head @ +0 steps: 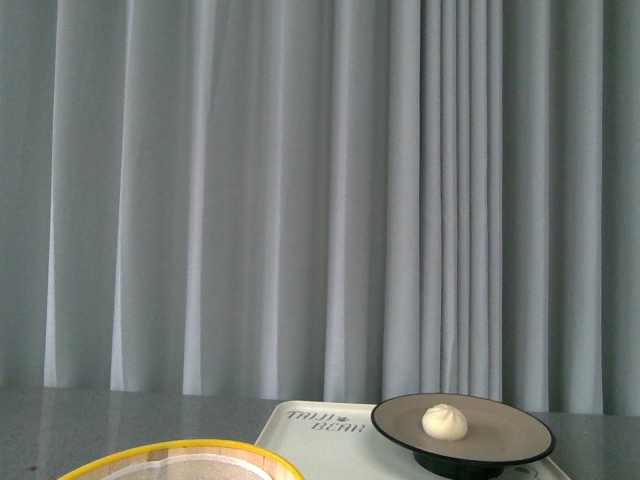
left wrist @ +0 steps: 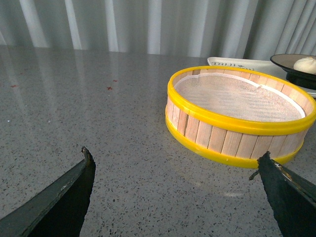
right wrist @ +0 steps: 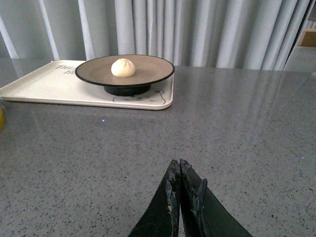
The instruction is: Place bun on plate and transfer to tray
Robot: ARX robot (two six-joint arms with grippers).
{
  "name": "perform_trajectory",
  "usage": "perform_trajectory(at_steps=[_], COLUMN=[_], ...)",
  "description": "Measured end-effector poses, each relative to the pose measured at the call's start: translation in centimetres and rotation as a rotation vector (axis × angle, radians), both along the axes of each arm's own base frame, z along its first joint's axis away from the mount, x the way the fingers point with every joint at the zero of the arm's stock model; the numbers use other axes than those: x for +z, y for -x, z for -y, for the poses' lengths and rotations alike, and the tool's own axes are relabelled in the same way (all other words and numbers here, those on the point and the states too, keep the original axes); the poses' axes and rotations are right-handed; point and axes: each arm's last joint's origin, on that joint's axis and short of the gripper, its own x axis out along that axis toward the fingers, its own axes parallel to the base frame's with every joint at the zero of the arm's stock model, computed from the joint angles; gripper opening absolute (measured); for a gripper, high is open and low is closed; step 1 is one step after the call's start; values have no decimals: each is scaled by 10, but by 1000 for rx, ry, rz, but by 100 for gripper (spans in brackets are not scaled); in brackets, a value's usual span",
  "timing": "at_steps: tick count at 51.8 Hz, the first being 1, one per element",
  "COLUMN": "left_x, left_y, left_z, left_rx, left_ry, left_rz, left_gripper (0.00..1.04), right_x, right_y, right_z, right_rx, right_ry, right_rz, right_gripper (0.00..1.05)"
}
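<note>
Front view shows the bun (head: 444, 421) sitting on the plate (head: 510, 428), a little toward the robot's left of the plate's middle, its pleated top upward. The plate stands on the tray (head: 320, 440), toward the tray's right end, with its black foot on the tray surface. Dark lettering shows on the tray just beside the plate's left rim. The yellow-rimmed steamer basket (head: 190, 462) appears at the lower edge, to the left of the tray; whether it touches the tray is hard to tell from here. A pale grey curtain (head: 300, 200) hangs behind the grey speckled table (head: 120, 415). Neither arm shows in this view.

From the left wrist, the left gripper (left wrist: 175, 163) hovers over bare tabletop with its two dark fingers (left wrist: 64, 197) spread wide apart and nothing between them. The basket, with wooden slat walls and a white mesh liner, lies just beyond the gripper, and the tray, plate and bun show behind it.

From the right wrist, the right gripper (right wrist: 180, 170) has its fingertips pressed together, holding nothing, over the table well apart from the tray. A bear face outline is partly visible on the tray below the plate.
</note>
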Motion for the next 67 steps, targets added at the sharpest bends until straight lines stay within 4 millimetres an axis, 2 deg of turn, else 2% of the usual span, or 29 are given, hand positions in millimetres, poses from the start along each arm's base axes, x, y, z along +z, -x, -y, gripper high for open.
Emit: perform_trajectory(at_steps=[16,67], left_x=[0,0], left_y=[0,0], left_z=[0,0], left_rx=[0,0], left_ry=[0,0], left_rz=[0,0], left_gripper=[98,98], right_x=[-13,-13], right_y=[15,40], right_z=[0,0], right_rx=[0,0], right_ry=[0,0], right_rz=[8,-1], right_gripper=[2,2])
